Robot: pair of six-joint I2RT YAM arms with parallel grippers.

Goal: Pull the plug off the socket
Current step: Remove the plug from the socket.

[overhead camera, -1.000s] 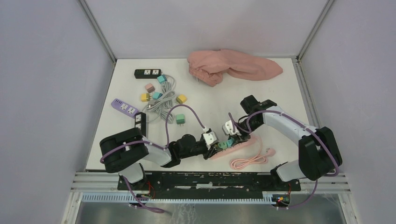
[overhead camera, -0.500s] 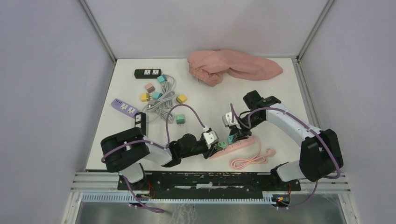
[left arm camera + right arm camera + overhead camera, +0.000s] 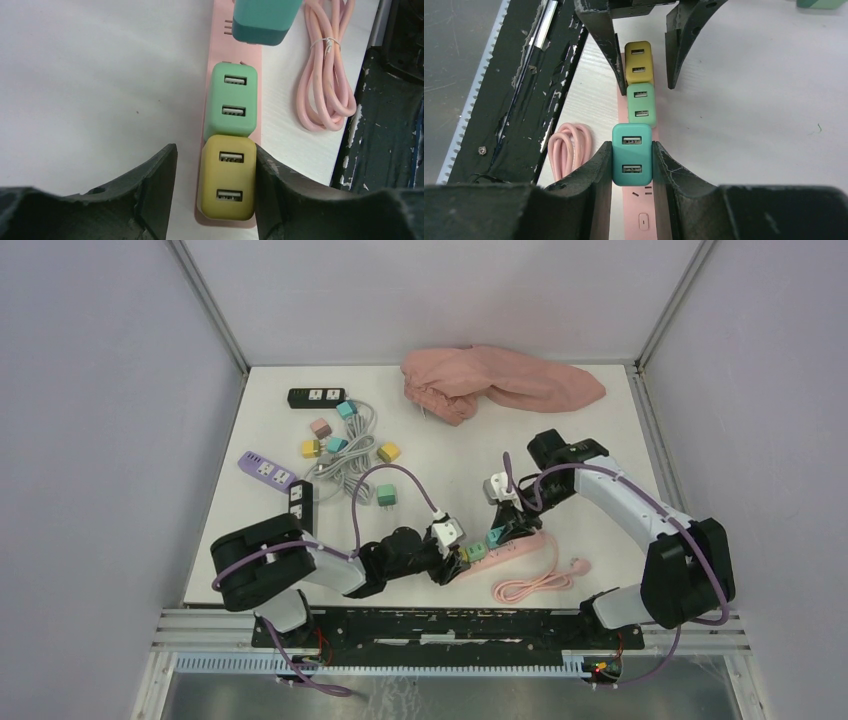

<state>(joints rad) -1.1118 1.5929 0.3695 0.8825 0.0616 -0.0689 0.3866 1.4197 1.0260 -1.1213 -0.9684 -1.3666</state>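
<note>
Here two plugs line up on one pink strip (image 3: 644, 220), a yellow plug and a green plug, with a teal plug (image 3: 632, 155) held above it. The right gripper (image 3: 631, 146) squeezes the teal plug. The left gripper (image 3: 215, 152) stands wide around the yellow plug, holding nothing.

The pink strip (image 3: 505, 552) lay in the lower middle of the top view, slanting up to the right. Its pink cord (image 3: 530, 585) was coiled just beside it at lower right. A yellow plug (image 3: 227, 177) and a light green plug (image 3: 230, 100) sat seated in the strip, touching end to end, each with two USB ports facing up. The teal plug (image 3: 632, 155), also two-port, was out of its socket. It was held upright just above the strip, pinched between the fingers of the right gripper (image 3: 631, 148), with bare slots showing beside it.
</note>
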